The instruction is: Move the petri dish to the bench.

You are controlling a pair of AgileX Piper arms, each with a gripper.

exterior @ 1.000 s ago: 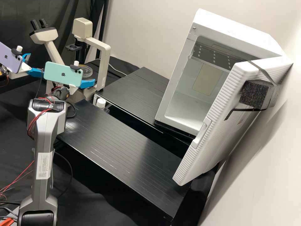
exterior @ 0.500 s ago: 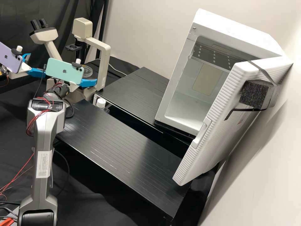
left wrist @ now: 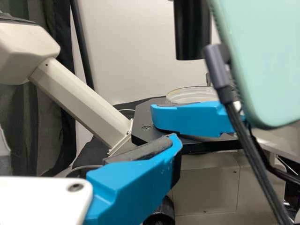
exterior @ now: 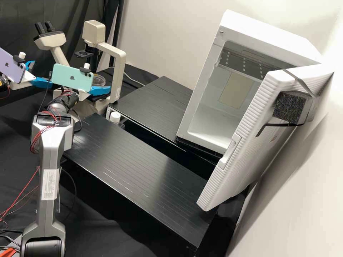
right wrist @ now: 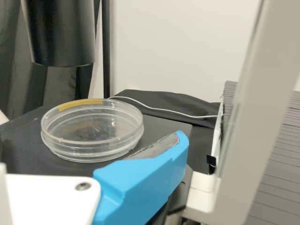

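Note:
The clear petri dish [exterior: 98, 79] lies on the microscope's black stage; the right wrist view shows the dish [right wrist: 91, 129] up close, with a yellow strip on its rim. My right gripper [exterior: 100, 90] is at the stage, partly behind the teal phone. It is open: one finger of the gripper [right wrist: 180, 140] is beside the dish, pad bare; whether it touches cannot be told. My left gripper [exterior: 43, 74] is open left of the microscope, its fingers apart with nothing between. In the left wrist view the left gripper [left wrist: 172, 144] is off from the dish [left wrist: 187, 95].
The microscope [exterior: 116, 60] has an upright pillar right of the dish. Two black slatted bench tops [exterior: 135, 157] lie to the right, with a white-capped bottle [exterior: 115, 117] between them. A white cabinet [exterior: 203, 117] with its door [exterior: 243, 142] ajar stands at far right.
My right gripper has shifted slightly at the stage, its visible finger a little higher in the high view, and its wrist has turned a bit. The left arm has kept still.

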